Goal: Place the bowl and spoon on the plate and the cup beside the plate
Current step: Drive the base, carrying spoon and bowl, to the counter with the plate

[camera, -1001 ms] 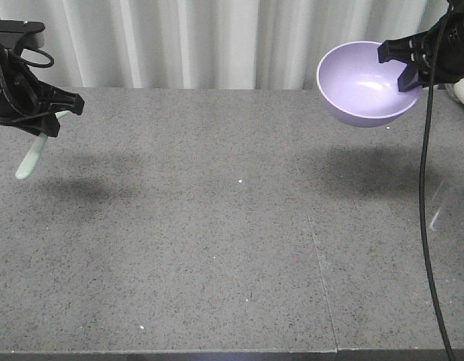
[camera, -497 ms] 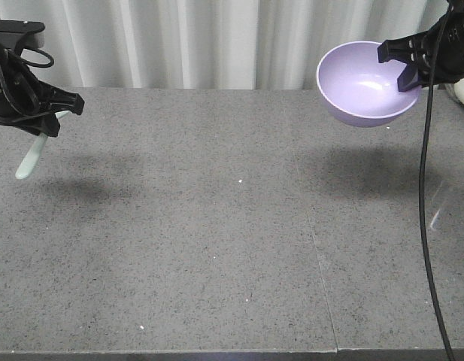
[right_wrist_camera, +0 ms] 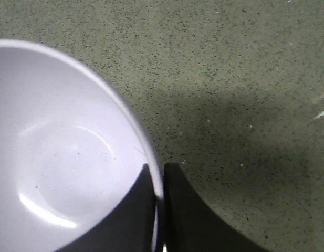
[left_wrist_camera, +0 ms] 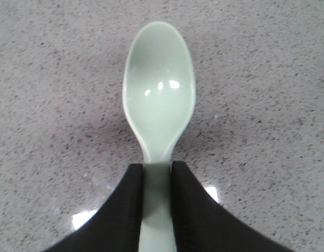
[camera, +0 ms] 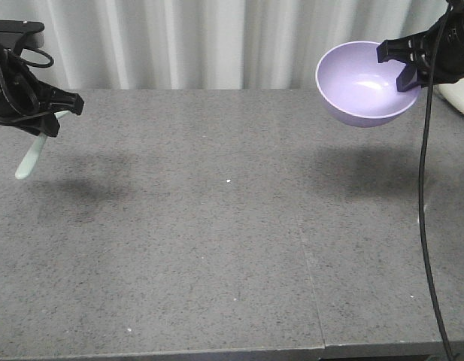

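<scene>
Black left pincer (camera: 65,114) grips spoon (camera: 30,158) aloft; right pincer (camera: 395,66) clamps bowl (camera: 359,94) rim aloft.

Likely a robot test lab rather than a home. A grey speckled, stone-look surface (camera: 179,248), two slabs meeting at a seam (camera: 313,286), stands before a plain white pleated curtain (camera: 186,45). A black left arm (camera: 13,90) and right arm (camera: 450,45) reach over it, and a loose black cable (camera: 423,195) hangs down.
</scene>
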